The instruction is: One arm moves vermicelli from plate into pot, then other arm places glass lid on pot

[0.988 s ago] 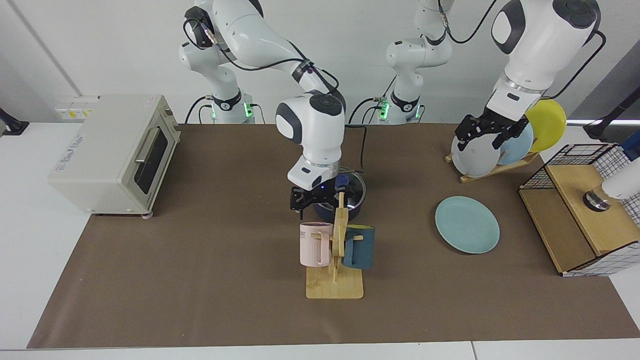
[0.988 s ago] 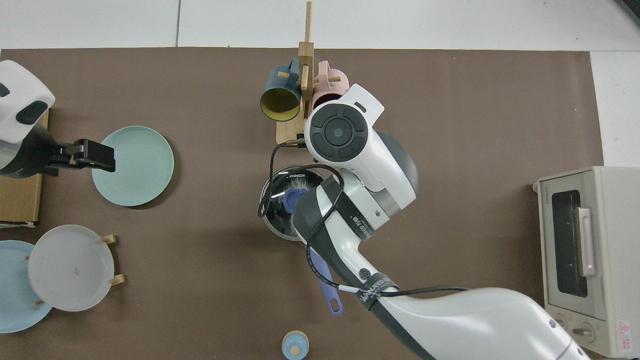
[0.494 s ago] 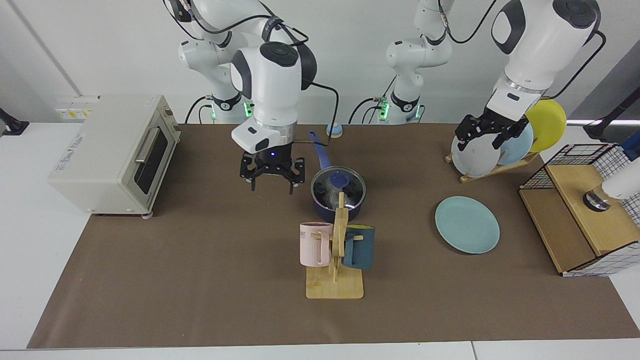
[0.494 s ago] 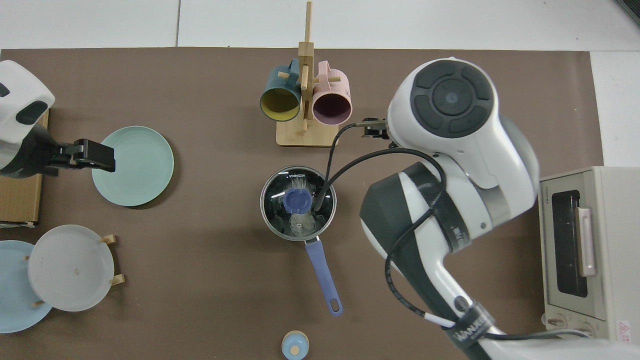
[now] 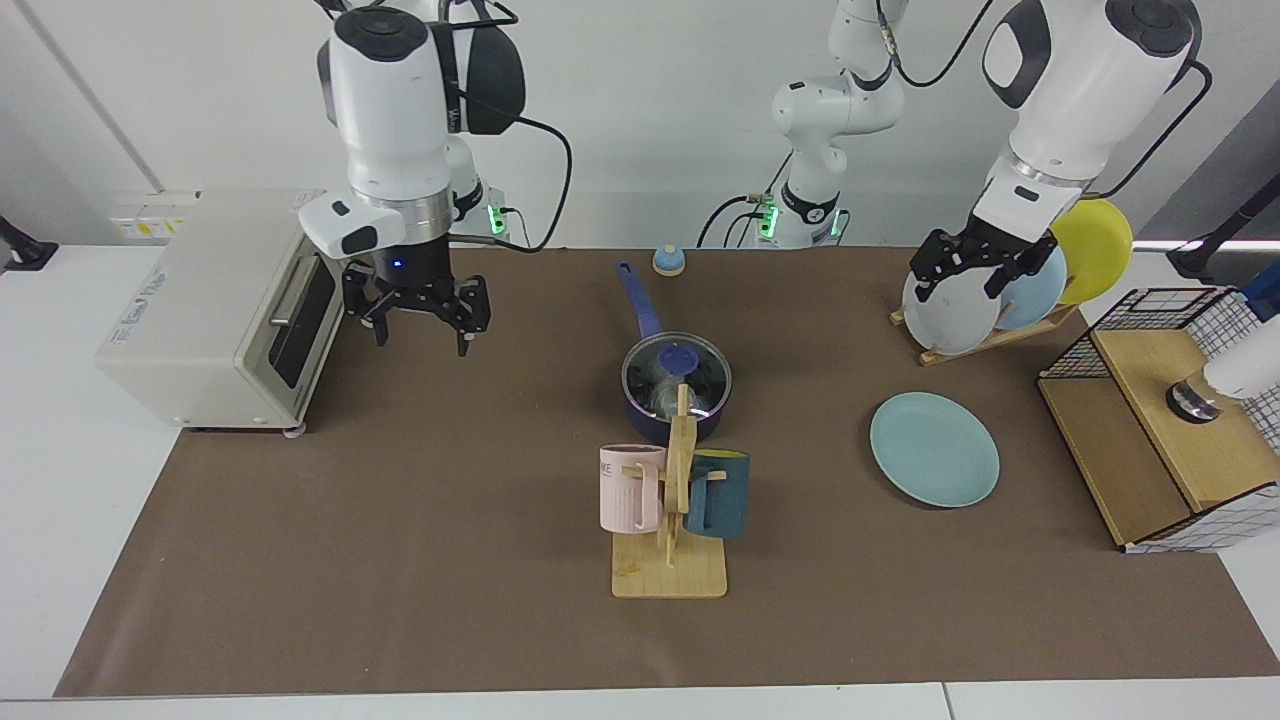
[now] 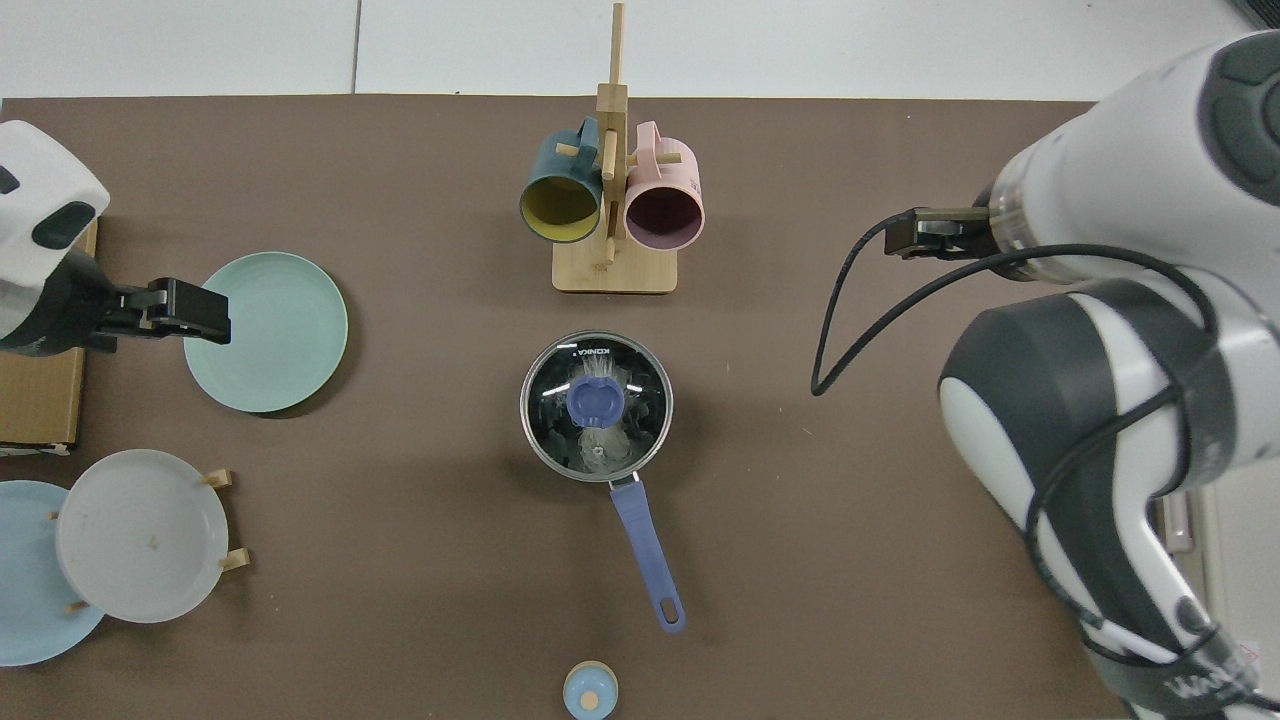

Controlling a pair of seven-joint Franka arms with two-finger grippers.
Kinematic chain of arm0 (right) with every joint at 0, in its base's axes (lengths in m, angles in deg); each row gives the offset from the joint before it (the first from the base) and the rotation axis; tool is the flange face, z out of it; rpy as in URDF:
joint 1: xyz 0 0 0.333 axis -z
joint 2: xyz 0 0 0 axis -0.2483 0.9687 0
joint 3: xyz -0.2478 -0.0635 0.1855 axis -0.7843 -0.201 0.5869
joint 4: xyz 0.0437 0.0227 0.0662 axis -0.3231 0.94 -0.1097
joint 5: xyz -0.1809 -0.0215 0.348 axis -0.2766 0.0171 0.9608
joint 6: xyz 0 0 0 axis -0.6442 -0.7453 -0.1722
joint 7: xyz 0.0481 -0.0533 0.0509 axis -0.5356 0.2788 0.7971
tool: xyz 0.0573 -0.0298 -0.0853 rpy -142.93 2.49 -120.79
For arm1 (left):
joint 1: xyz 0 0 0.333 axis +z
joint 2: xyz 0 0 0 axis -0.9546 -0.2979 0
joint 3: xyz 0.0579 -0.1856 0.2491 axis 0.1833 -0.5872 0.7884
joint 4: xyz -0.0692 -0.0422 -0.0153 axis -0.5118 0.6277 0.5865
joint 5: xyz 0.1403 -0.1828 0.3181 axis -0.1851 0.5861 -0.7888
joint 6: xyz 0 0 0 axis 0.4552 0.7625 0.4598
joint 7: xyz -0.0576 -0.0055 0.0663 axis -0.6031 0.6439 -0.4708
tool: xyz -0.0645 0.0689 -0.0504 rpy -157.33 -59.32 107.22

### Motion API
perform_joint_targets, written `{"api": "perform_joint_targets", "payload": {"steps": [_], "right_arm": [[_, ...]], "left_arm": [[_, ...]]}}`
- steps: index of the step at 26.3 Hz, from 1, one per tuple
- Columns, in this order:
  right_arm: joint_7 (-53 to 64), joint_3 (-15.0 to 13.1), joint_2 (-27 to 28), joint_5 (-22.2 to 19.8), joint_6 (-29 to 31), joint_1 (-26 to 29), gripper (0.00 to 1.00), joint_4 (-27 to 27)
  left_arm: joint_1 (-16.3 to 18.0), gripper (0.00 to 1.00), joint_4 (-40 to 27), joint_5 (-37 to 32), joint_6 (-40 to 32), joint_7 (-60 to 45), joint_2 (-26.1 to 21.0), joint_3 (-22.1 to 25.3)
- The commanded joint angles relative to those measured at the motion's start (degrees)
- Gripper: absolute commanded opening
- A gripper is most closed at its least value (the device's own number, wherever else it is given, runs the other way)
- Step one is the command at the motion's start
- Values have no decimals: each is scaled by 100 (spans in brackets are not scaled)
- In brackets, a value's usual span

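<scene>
The dark navy pot (image 5: 676, 410) (image 6: 533, 440) stands mid-table, its blue handle (image 6: 645, 548) pointing toward the arm bases. The glass lid (image 5: 700, 380) (image 6: 640, 400) lies on it, blue knob (image 6: 596, 398) up. Through the glass I see the white vermicelli (image 5: 660, 396) (image 6: 598, 440) inside. The teal plate (image 5: 934, 448) (image 6: 280, 335) is bare. My right gripper (image 5: 422, 325), blue light on its wrist, hangs open and empty near the oven, well away from the pot; its arm (image 6: 1100, 350) hides it from above. My left gripper (image 5: 963, 280) (image 6: 205, 315) waits open above the plate's edge, beside the rack.
A toaster oven (image 5: 220, 300) sits by the right gripper. A wooden mug stand (image 5: 668, 560) holds a pink mug (image 5: 630, 488) and a dark teal mug (image 5: 718, 492) in front of the pot. A plate rack (image 5: 985, 300) and a wire-sided wooden box (image 5: 1170, 430) flank the left arm.
The right gripper has let go of the lid, leaving it on the pot, and has risen and swung away toward the oven. The left arm has not moved.
</scene>
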Motion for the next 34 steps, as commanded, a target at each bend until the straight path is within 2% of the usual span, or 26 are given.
{"api": "perform_joint_targets", "payload": {"steps": [1,11,14,18,27,30,34], "right_arm": [[672,72,-272,534,-318,540,99,142],[935,72,-641,622,-951,786,99,282],[1209,81,-904,657,-1091,848,99,572],[1253,81,-1256,683,-969,804,99,1135],[1271,81,-1204,710,-890,813,99,1162],[1279,81,-1195,964,-890,831,99,1144],[1288,81,-1195,1044,-890,839,99,1135]], "left_arm": [[26,100,-127,24,35,-53,124,-13],[26,100,-135,24,35,-45,124,-13],[26,100,-127,24,35,-45,124,-13],[26,100,-127,24,35,-45,124,-13],[26,100,-135,24,35,-45,124,-4],[26,100,-135,24,35,-45,124,-4],[26,100,-127,24,44,-45,124,-13]]}}
